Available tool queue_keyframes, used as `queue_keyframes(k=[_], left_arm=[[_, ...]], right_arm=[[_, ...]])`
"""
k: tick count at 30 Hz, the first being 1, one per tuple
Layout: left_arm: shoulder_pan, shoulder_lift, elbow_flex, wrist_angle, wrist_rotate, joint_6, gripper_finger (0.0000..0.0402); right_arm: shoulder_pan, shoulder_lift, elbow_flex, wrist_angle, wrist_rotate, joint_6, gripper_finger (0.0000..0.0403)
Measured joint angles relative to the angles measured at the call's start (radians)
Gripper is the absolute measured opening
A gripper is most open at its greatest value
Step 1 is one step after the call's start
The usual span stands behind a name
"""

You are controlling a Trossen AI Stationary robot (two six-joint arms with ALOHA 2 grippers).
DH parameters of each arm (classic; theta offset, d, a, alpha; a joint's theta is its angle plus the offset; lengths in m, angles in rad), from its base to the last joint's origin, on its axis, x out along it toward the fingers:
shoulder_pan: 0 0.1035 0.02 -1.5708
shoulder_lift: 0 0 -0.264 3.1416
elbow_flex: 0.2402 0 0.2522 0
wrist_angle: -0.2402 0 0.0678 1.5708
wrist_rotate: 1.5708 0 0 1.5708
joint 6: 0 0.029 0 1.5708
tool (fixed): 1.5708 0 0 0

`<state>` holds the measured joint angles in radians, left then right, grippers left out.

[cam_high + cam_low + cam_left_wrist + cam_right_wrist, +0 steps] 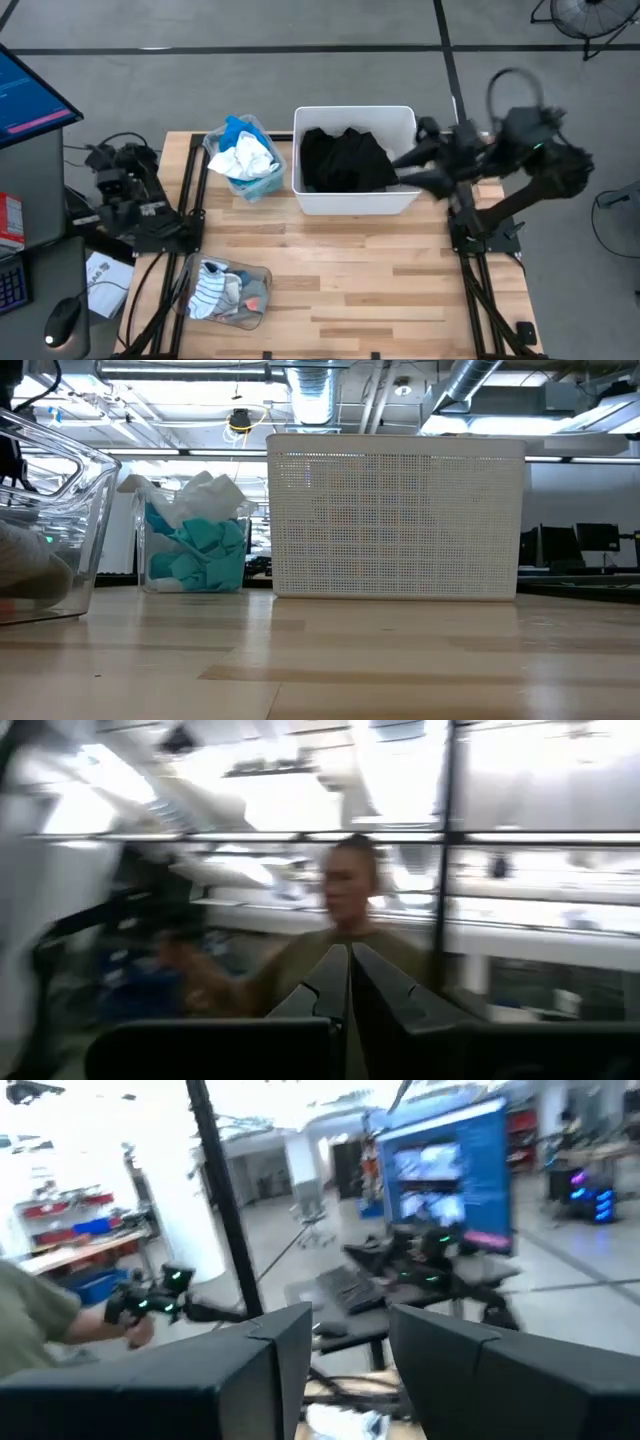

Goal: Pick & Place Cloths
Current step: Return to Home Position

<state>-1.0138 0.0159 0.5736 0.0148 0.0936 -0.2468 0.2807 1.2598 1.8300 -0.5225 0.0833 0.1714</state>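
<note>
Black cloth (345,160) in tub (355,206), beside right claw (408,168).

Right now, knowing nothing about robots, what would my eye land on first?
Probably the white tub at the table's back middle, with a large black garment heaped inside. Next, two clear bins on the left: the back bin stuffed with teal and white cloths, the front bin holding socks. The right arm hangs right of the tub, jaws open.

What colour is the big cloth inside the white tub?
Black. The high view shows the cloth in the white tub best.
</note>
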Motion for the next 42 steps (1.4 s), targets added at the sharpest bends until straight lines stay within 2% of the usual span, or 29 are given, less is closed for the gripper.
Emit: queue_keyframes(k=[2,6,12,15,19,21,24,27,37,39,42], left_arm=[[0.000,0.001,0.006,0.008,0.053,0.012,0.0002],[0.000,-0.009,0.000,-0.001,0.041,0.062,0.0002],[0.000,-0.013,0.001,-0.013,0.043,0.143,0.0002],[0.000,-0.013,0.001,-0.020,0.025,0.169,0.0002],[0.000,-0.013,0.001,-0.031,-0.023,0.206,0.0002],[0.000,-0.014,0.001,-0.042,-0.064,0.229,0.0002],[0.000,-0.014,0.001,-0.071,-0.133,0.243,0.0002],[0.000,-0.014,0.001,-0.100,-0.183,0.244,0.0002],[0.000,-0.015,-0.041,-0.257,-0.210,0.269,0.0002],[0.000,-0.015,-0.069,-0.278,-0.241,0.269,0.0002],[0.000,-0.016,-0.114,-0.282,-0.353,0.269,0.0002]], right_arm=[[-0.034,-0.069,-0.074,0.011,-0.001,0.001,0.0133],[-0.089,-0.213,-0.350,0.193,-0.055,0.003,0.0136],[-0.198,-0.462,-0.928,0.674,-0.156,0.129,0.0139],[-0.231,-0.557,-1.206,0.986,-0.183,0.190,0.0139],[-0.212,-0.628,-1.492,1.378,-0.216,0.196,0.0141],[-0.185,-0.663,-1.606,1.502,-0.214,0.196,0.0141],[-0.139,-0.689,-1.739,1.620,-0.150,0.196,0.0140],[-0.095,-0.690,-1.822,1.660,-0.078,0.177,0.0138],[-0.063,-0.698,-1.820,1.281,-0.089,0.132,0.0145],[-0.069,-0.700,-1.820,1.218,-0.094,0.141,0.0147],[-0.101,-0.744,-1.818,1.216,-0.139,0.182,0.0150]])
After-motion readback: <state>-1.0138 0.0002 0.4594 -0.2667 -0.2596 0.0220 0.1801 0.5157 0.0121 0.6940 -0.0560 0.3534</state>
